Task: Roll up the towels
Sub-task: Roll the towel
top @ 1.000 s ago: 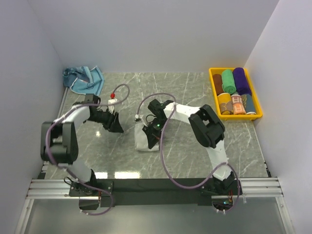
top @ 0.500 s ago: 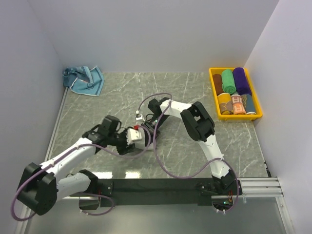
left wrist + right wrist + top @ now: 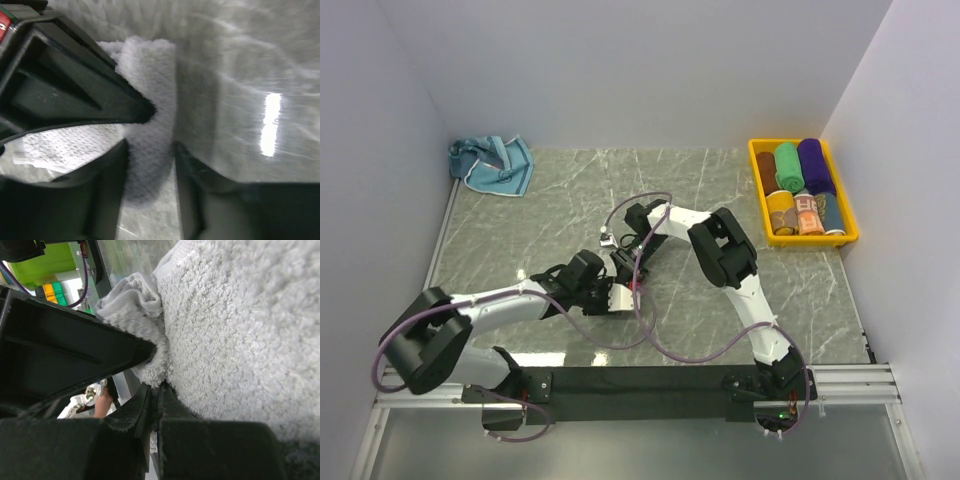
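A pale grey-white towel [image 3: 622, 298] lies mid-table, mostly hidden under both grippers. My left gripper [image 3: 608, 296] reaches in from the left. In the left wrist view the gripper [image 3: 149, 160] has its fingers closed in on either side of the towel's thick rolled edge [image 3: 150, 85]. My right gripper [image 3: 623, 265] comes down from behind. In the right wrist view the gripper [image 3: 159, 390] has its fingers pinched together on a fold of the towel [image 3: 240, 340]. A crumpled light blue towel [image 3: 492, 165] lies at the back left corner.
A yellow bin [image 3: 758, 190] at the back right holds several short towel rolls, among them green [image 3: 788, 165] and purple [image 3: 815, 165]. White walls stand on three sides. The right gripper's dark finger [image 3: 75, 90] crowds the left wrist view.
My left arm has swung from just left of the towel to the table's middle and its gripper has come onto the white towel. My right gripper has stayed on the towel.
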Robot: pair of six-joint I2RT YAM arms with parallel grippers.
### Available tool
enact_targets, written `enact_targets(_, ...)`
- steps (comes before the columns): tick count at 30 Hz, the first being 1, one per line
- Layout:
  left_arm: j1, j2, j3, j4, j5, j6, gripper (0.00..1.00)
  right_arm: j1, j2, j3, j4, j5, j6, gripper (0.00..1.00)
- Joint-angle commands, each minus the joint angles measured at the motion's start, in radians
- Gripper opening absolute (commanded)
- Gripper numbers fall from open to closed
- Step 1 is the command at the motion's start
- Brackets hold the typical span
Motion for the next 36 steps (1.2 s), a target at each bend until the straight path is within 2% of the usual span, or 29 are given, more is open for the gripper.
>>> enact_targets(1, -0.004, 0.061, 0.032, -0.024, -0.052, 0.002, 0.42, -0.016, -0.002, 0.006, 0.03, 0.079, -0.01, 0.0)
enact_targets(2, -0.001, 0.088, 0.054, -0.076, -0.048, -0.012, 0.37, -0.03, -0.016, -0.003, 0.045, 0.082, 0.0, 0.0)
enact_targets(3, 0.002, 0.096, 0.064, -0.103, -0.036, -0.026, 0.28, -0.039, -0.047, -0.014, 0.056, 0.093, 0.013, 0.0)
enact_targets(5, 0.024, 0.116, 0.103, -0.203, 0.056, -0.06, 0.21, -0.071, -0.085, -0.04, 0.085, 0.105, 0.039, 0.05)
enact_targets(6, 0.031, 0.122, 0.114, -0.228, 0.087, -0.064, 0.14, -0.083, -0.133, -0.051, 0.102, 0.111, 0.054, 0.12)
enact_targets(8, 0.044, 0.142, 0.141, -0.28, 0.162, -0.08, 0.08, -0.119, -0.183, -0.089, 0.158, 0.128, 0.105, 0.21)
enact_targets(9, 0.048, 0.151, 0.15, -0.333, 0.19, -0.074, 0.04, -0.157, -0.234, -0.101, 0.177, 0.134, 0.122, 0.29)
enact_targets(12, 0.073, 0.214, 0.207, -0.431, 0.273, -0.064, 0.01, -0.233, -0.32, -0.129, 0.206, 0.154, 0.149, 0.46)
enact_targets(14, 0.097, 0.292, 0.274, -0.476, 0.315, -0.075, 0.01, -0.275, -0.366, -0.151, 0.223, 0.189, 0.145, 0.51)
enact_targets(17, 0.143, 0.406, 0.389, -0.587, 0.4, -0.08, 0.01, -0.359, -0.478, -0.215, 0.266, 0.214, 0.148, 0.51)
enact_targets(21, 0.238, 0.586, 0.529, -0.729, 0.524, -0.051, 0.01, -0.464, -0.698, -0.351, 0.335, 0.254, 0.117, 0.45)
enact_targets(25, 0.297, 0.767, 0.701, -0.887, 0.581, 0.015, 0.01, -0.519, -0.88, -0.498, 0.358, 0.288, -0.013, 0.4)
enact_targets(28, 0.338, 0.869, 0.806, -0.966, 0.61, 0.049, 0.01, -0.508, -1.033, -0.644, 0.395, 0.315, -0.111, 0.39)
enact_targets(32, 0.369, 0.967, 0.92, -1.053, 0.632, 0.083, 0.02, -0.386, -1.179, -0.796, 0.473, 0.413, -0.21, 0.42)
enact_targets(34, 0.372, 0.998, 0.957, -1.073, 0.63, 0.091, 0.02, -0.234, -1.234, -0.874, 0.537, 0.512, -0.24, 0.46)
enact_targets(36, 0.372, 1.013, 0.977, -1.091, 0.627, 0.095, 0.04, -0.086, -1.263, -0.943, 0.674, 0.588, -0.259, 0.53)
